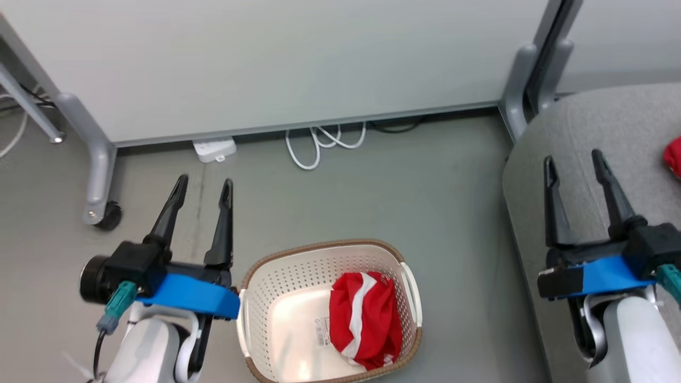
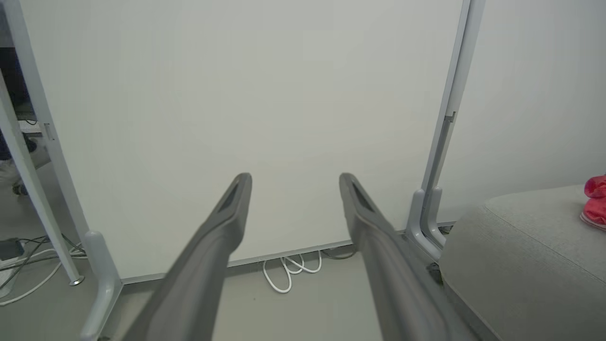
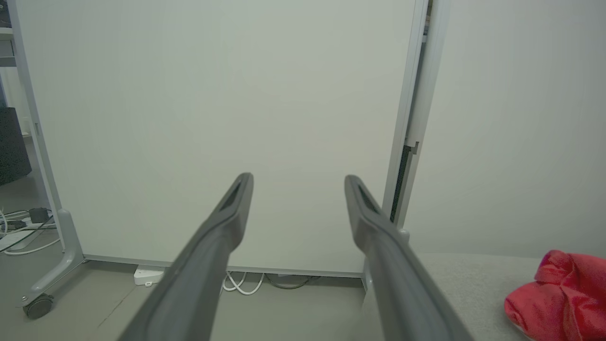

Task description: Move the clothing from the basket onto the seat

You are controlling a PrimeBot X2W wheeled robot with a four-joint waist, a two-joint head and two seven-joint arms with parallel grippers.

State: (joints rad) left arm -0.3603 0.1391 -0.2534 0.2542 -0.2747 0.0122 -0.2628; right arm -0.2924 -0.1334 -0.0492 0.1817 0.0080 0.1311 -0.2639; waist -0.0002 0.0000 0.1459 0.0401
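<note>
The left end effector (image 1: 205,182) is hovering wide and empty beside the basket (image 1: 319,247), the right end effector (image 1: 572,157) likewise over the seat (image 1: 612,117). Reaching for the clothing (image 1: 364,319) bunched against the basket's right wall is risking a finger snagging the rim and tipping it. Cables (image 1: 324,141) and a partition leg (image 1: 98,175) are lying well apart, blocking nothing.

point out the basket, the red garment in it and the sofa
basket (image 1: 308,270), head view, on its perforated far wall
red garment (image 1: 384,325), head view, on the red fabric right of its white stripe
sofa (image 1: 601,122), head view, on bare grey upholstery near its rounded corner
</note>
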